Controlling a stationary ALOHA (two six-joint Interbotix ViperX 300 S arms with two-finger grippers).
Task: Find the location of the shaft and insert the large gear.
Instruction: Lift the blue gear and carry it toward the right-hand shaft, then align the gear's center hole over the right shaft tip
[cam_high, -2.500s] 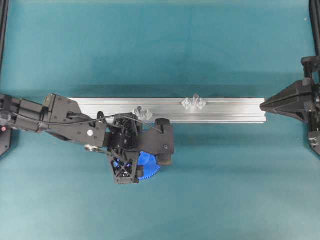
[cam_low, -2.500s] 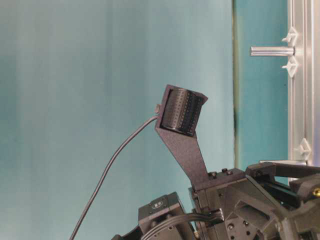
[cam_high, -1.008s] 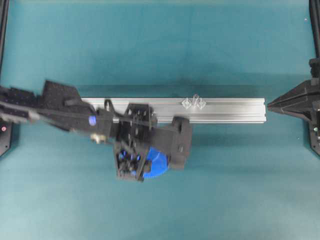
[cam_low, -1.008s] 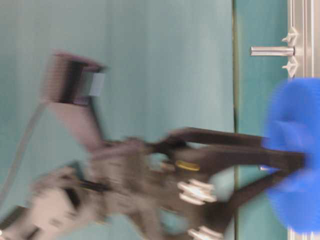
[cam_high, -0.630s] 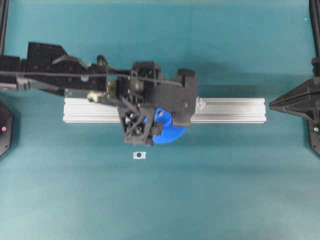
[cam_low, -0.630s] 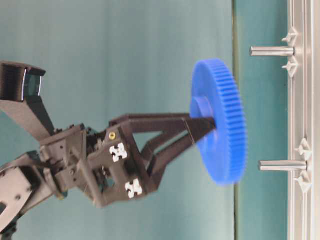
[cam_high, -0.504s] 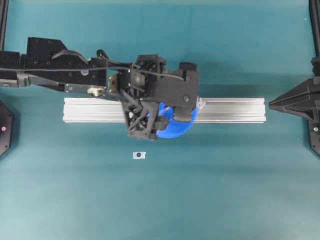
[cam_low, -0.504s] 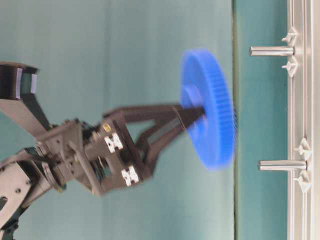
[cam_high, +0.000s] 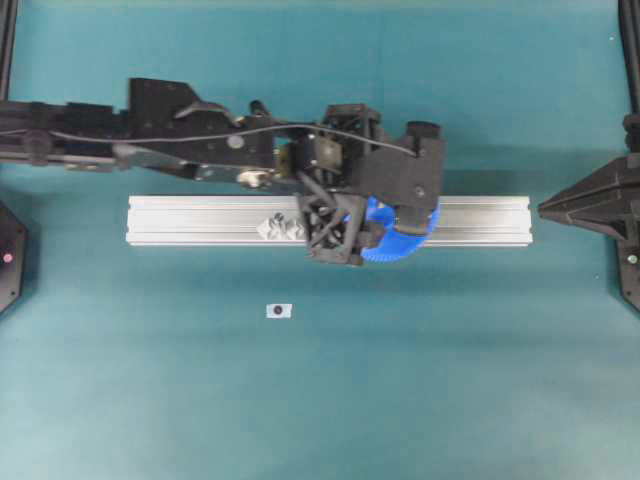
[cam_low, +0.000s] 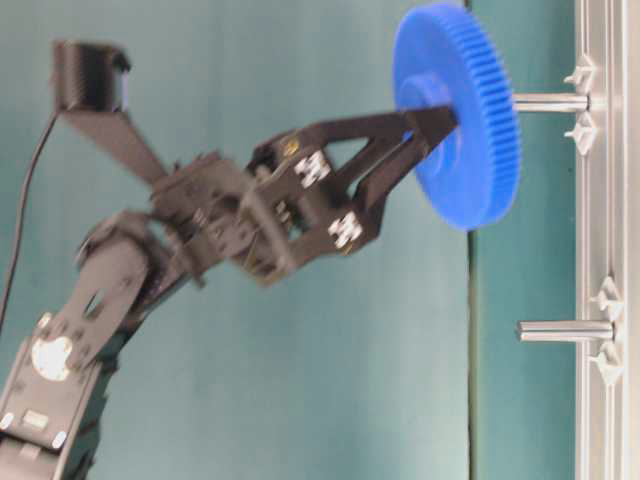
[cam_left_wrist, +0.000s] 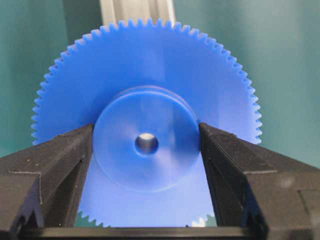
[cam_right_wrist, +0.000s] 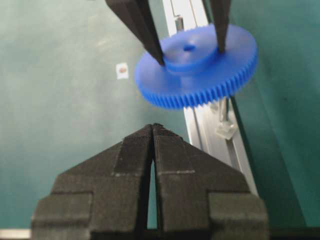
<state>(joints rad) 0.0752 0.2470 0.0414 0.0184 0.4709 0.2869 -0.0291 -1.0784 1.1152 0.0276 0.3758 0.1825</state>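
Large gear (cam_left_wrist: 145, 125) lifted, clamped by the hub in left pincer (cam_low: 432, 118); shaft (cam_low: 548, 101) just beyond the fingertips. Left: centring bore, sliding on.

My matt black plastic fingers (cam_left_wrist: 55, 165) pinch a smooth, bright blue plastic gear (cam_left_wrist: 146, 142) with a faint sheen, above a ribbed, brushed aluminium rail (cam_high: 200, 220), a bare metal pin (cam_low: 550, 101) and matt teal table covering (cam_high: 320, 400).

My path down to the shaft (cam_low: 550, 101) blocked only by my own large gear (cam_low: 458, 115); twin pin (cam_low: 565, 330) well apart.
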